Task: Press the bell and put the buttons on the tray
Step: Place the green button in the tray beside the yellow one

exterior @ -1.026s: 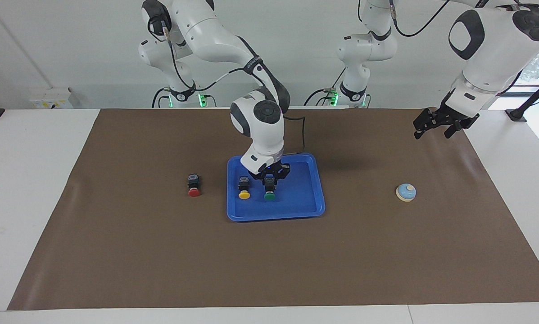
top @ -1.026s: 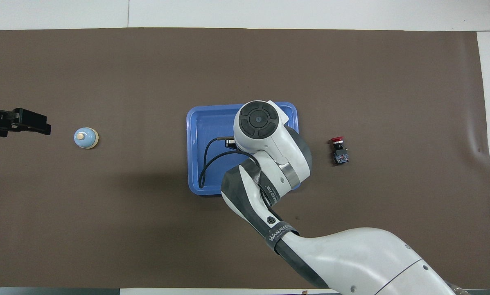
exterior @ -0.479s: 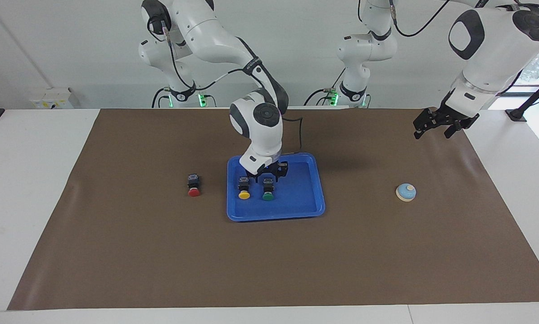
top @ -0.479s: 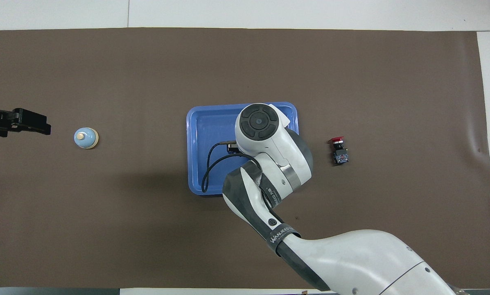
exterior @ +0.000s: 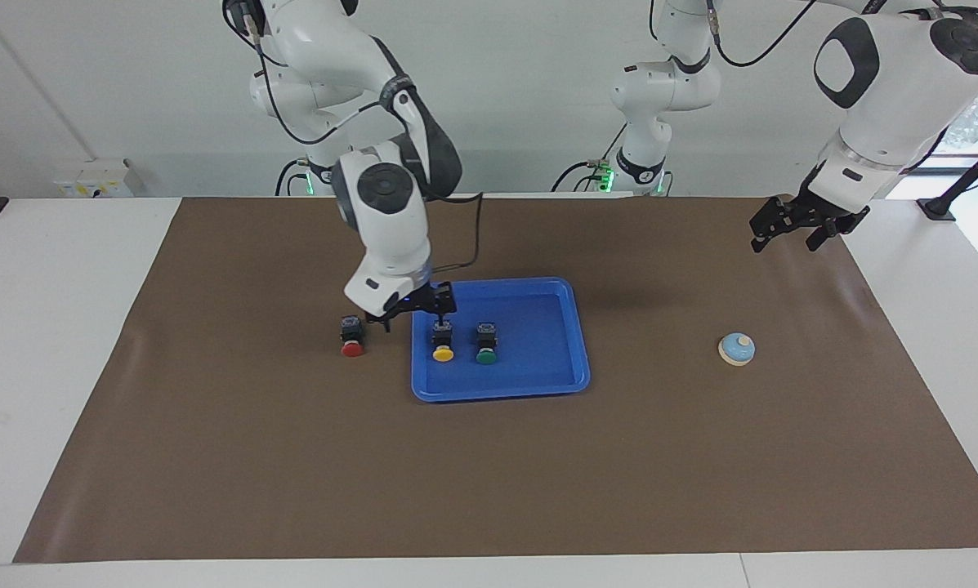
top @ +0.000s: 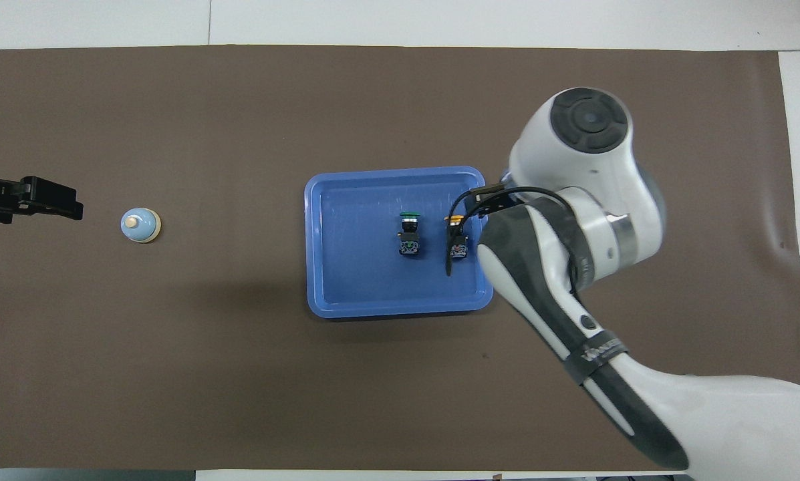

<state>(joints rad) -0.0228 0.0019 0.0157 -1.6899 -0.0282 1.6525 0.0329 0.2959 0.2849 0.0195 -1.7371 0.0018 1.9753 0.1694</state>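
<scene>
At the left end, the left tool [exterior: 792, 229] waits spread over the brown mat [exterior: 489, 457]. On the blue tray [exterior: 538, 384] lie yellow button [exterior: 443, 341] and green button [exterior: 487, 342]; the right tool [exterior: 413, 314], spread and empty, hangs over its edge beside the red button [exterior: 351, 336]. Toward the left arm's end, the bell [exterior: 736, 349] sits on open mat.

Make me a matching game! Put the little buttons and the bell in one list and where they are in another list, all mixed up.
Things:
1. yellow-capped black push button
2. red-capped black push button
3. light-blue dome bell with a cream knob
4. green-capped black push button

Places:
A. on the brown mat, beside the flat bright blue plastic tray, toward the right arm's end
B. in the tray, next to the green one
C. in the tray, next to the yellow one
D. alone on the mat toward the left arm's end

Pairs: 1-B, 2-A, 3-D, 4-C
</scene>
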